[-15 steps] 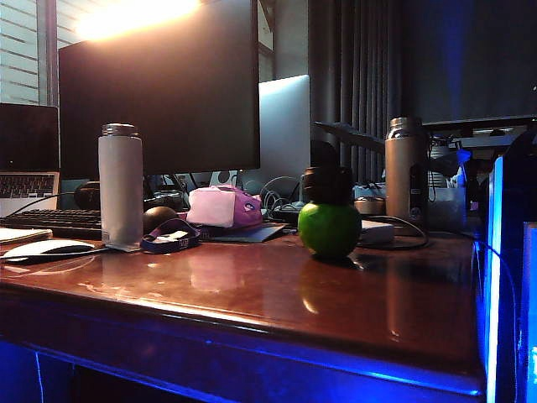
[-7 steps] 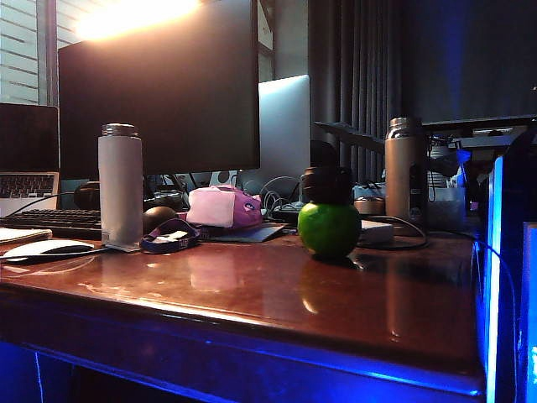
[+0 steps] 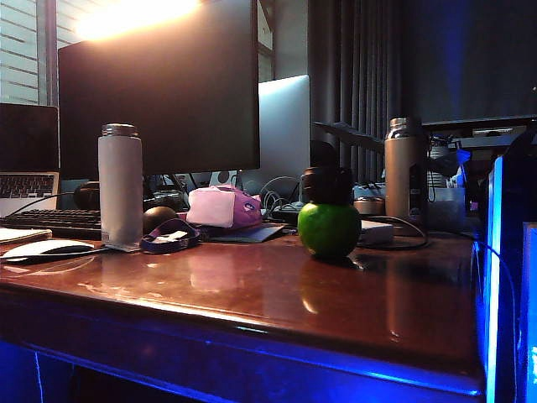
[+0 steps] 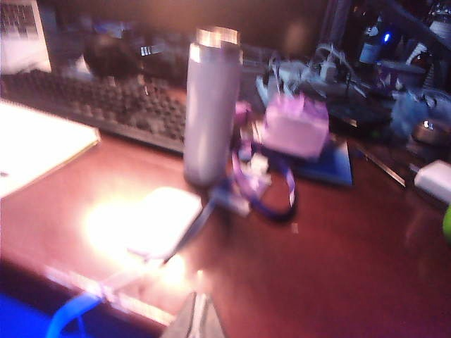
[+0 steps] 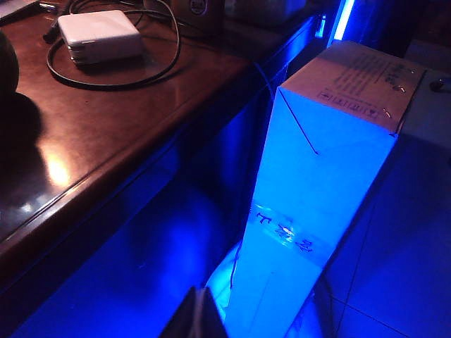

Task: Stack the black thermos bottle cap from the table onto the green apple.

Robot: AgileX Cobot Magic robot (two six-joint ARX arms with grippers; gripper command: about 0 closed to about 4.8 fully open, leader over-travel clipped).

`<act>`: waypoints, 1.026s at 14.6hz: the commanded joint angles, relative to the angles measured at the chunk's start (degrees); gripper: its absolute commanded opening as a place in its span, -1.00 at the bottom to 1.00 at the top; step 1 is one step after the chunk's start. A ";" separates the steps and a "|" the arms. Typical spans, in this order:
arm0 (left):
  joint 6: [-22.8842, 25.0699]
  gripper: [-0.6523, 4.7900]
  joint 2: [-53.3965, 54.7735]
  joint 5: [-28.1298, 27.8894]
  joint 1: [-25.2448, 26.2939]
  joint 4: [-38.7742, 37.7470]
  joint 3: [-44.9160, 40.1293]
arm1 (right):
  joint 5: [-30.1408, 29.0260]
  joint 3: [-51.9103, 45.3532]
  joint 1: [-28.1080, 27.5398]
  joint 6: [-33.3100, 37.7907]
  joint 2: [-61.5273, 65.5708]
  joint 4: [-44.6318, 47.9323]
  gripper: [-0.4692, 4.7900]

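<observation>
Squat matte black thermos bottle cap (image 3: 327,184) sat atop shiny green apple (image 3: 329,229) on glossy reddish-brown table (image 3: 252,294).
Left gripper (image 4: 198,318) off table's near edge, closed, empty; right gripper (image 5: 197,315) hung closed, empty, beside desk.

The cap (image 3: 327,185), a squat matte black cylinder with rounded edges, is seated upright on top of the apple (image 3: 329,229) and touches it. It is slightly narrower than the apple. The apple, round, shiny and bright green, is set on the table (image 3: 277,294) right of the middle, well back from the rounded front edge. A faint green reflection is cast on the glossy reddish-brown top. In the left wrist view only a green sliver of the apple (image 4: 447,222) is seen.
</observation>
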 commanded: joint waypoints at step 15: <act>8.52 -0.78 -9.20 -8.98 -0.09 -7.82 -9.05 | 0.07 -0.17 0.00 0.20 -0.07 0.46 -0.82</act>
